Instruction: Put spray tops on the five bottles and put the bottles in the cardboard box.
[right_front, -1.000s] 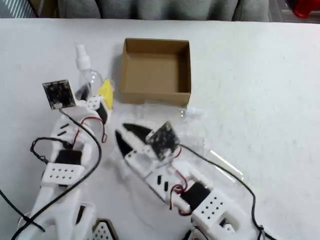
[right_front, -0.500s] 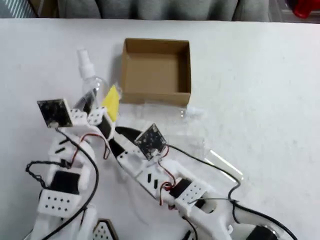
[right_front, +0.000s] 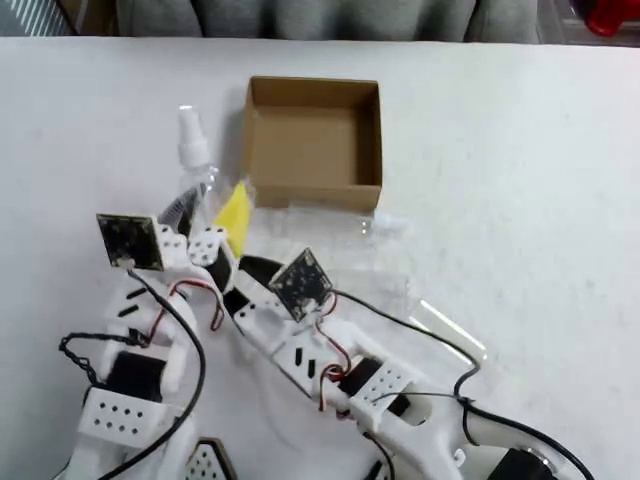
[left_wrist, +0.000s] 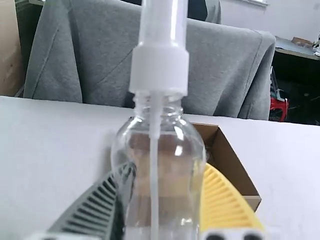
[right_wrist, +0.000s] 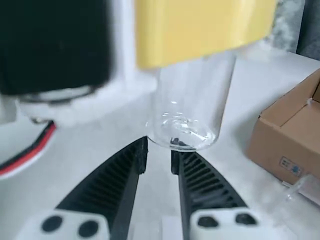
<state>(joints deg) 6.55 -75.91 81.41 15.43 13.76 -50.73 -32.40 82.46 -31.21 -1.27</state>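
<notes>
A clear bottle (right_front: 196, 178) with a white spray top (right_front: 189, 128) on it stands upright in my left gripper (right_front: 208, 212), which is shut on the bottle's body just left of the cardboard box (right_front: 312, 135). In the left wrist view the bottle (left_wrist: 159, 165) sits between the grey finger and the yellow finger (left_wrist: 225, 205), with the box (left_wrist: 227, 160) behind it. My right gripper (right_wrist: 159, 150) lies low, just under the bottle's base (right_wrist: 182, 132). Its black fingers (right_wrist: 117, 185) stand a narrow gap apart with nothing between them. The box looks empty.
Clear bottles lie on the white table right of the right arm, with one in front of the box. Both arms crowd the near left. Grey chairs stand behind the table.
The left gripper has carried the bottle to the right, closer to the box. The right arm has swung left under it, and its fingers have narrowed from wide open.
</notes>
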